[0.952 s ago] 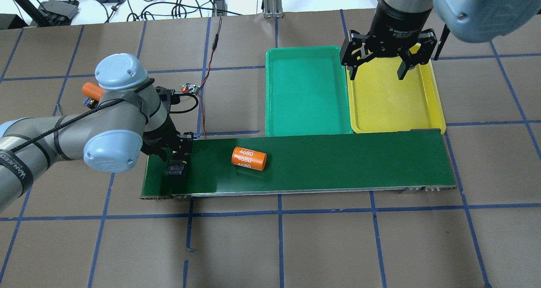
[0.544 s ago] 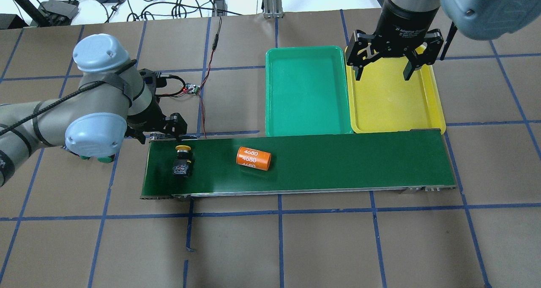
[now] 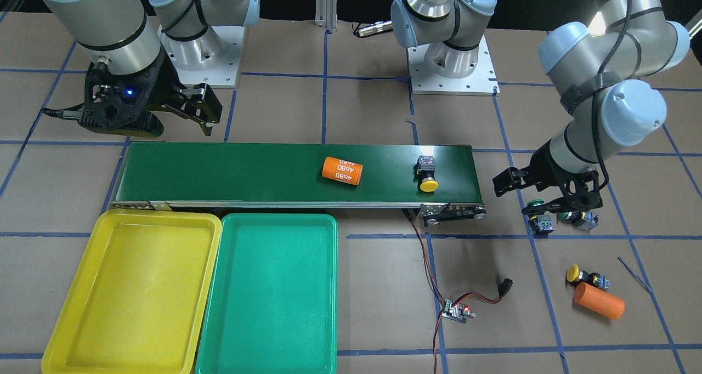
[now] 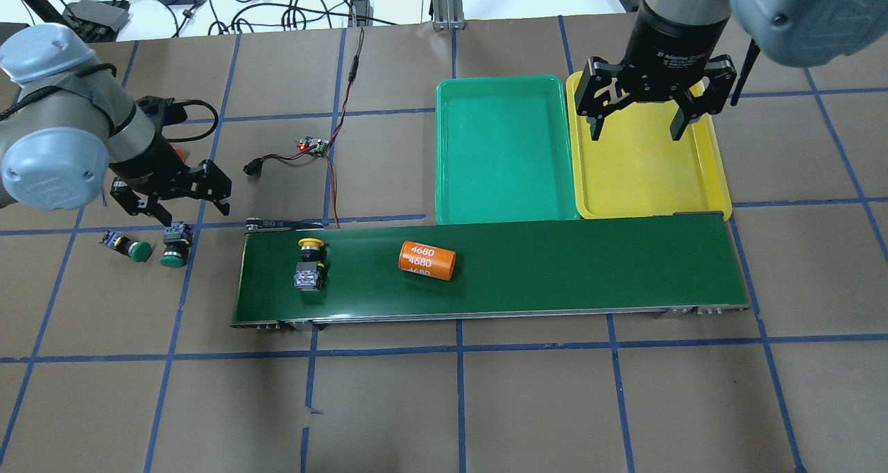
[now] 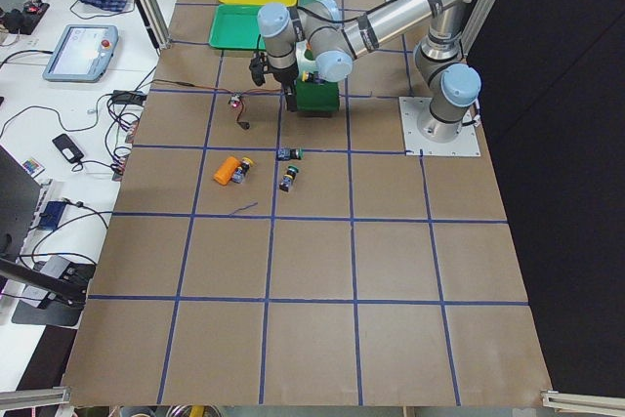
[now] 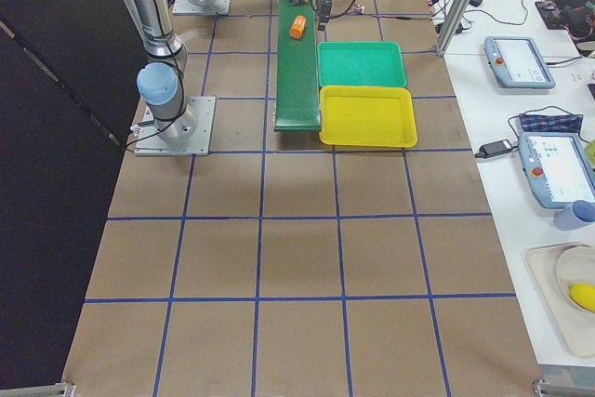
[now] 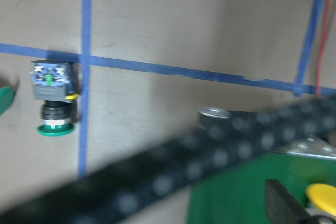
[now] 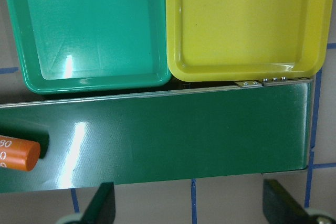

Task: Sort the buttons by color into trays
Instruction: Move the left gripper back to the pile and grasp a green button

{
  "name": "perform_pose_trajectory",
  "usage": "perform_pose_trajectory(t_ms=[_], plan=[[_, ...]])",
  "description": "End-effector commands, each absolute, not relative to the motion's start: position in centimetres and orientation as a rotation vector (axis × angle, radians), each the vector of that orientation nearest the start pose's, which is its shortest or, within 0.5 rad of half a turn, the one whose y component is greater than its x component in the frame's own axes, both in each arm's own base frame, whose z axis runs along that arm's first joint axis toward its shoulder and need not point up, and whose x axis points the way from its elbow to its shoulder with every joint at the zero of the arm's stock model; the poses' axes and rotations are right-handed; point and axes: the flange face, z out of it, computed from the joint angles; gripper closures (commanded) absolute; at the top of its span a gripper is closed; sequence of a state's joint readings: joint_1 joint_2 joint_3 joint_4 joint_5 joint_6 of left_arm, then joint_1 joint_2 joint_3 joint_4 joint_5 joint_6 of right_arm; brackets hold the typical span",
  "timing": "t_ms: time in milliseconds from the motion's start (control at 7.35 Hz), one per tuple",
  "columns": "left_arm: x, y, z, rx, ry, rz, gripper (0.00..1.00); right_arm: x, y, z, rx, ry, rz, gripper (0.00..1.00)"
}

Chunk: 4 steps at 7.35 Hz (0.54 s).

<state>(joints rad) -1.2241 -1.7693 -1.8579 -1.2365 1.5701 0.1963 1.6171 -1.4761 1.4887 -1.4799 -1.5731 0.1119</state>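
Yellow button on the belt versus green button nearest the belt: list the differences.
The yellow button has a yellow cap; the green button a green one. The yellow button lies on the conveyor belt, the green button on the table. Their caps point opposite ways. Both lie on their sides, unheld.

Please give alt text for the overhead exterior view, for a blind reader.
A yellow button and an orange cylinder lie on the green belt. The left gripper, open, hangs near two green buttons; the right gripper, open, over the yellow tray.
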Motion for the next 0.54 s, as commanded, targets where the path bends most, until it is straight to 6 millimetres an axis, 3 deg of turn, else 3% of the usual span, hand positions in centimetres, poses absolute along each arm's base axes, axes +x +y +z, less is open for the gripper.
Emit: perform_pose_trajectory(t_ms=[0,408], plan=[[11.5,-52.8,23.4,-0.206,3.193,0.273,0.0,15.9,-51.3,46.9,0.12,3.147,0.161,0.0],[13.7,-53.5,19.0,-0.097,3.191,0.214,0.0,15.9,-51.3,46.4,0.121,3.147,0.18,0.0]])
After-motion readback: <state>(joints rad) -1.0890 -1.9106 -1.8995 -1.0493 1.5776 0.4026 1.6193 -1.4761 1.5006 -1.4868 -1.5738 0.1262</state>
